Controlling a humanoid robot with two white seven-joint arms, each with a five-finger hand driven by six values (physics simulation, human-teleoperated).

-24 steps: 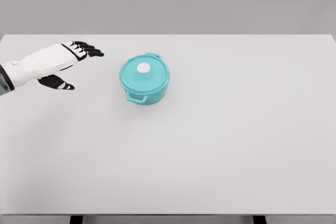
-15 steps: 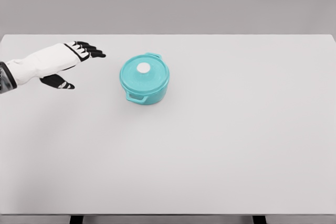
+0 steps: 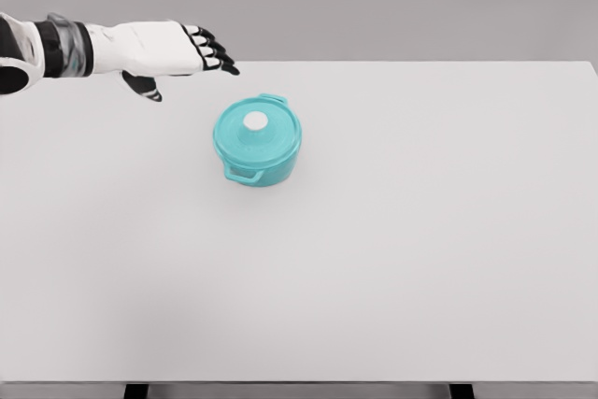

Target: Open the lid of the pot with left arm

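Teal pot (image 3: 258, 142) stands left of centre on the white table (image 3: 420, 231), its lid (image 3: 254, 128) seated, white knob (image 3: 255, 121) on top. Left hand (image 3: 173, 49), fingers extended and empty, hovers just up and left of it. Good practice: centre the fingers above the knob before descending, then lift straight up.

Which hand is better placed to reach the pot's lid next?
Left. The left hand hovers open just up and left of the pot, near the lid and its white knob. The right arm is out of view.
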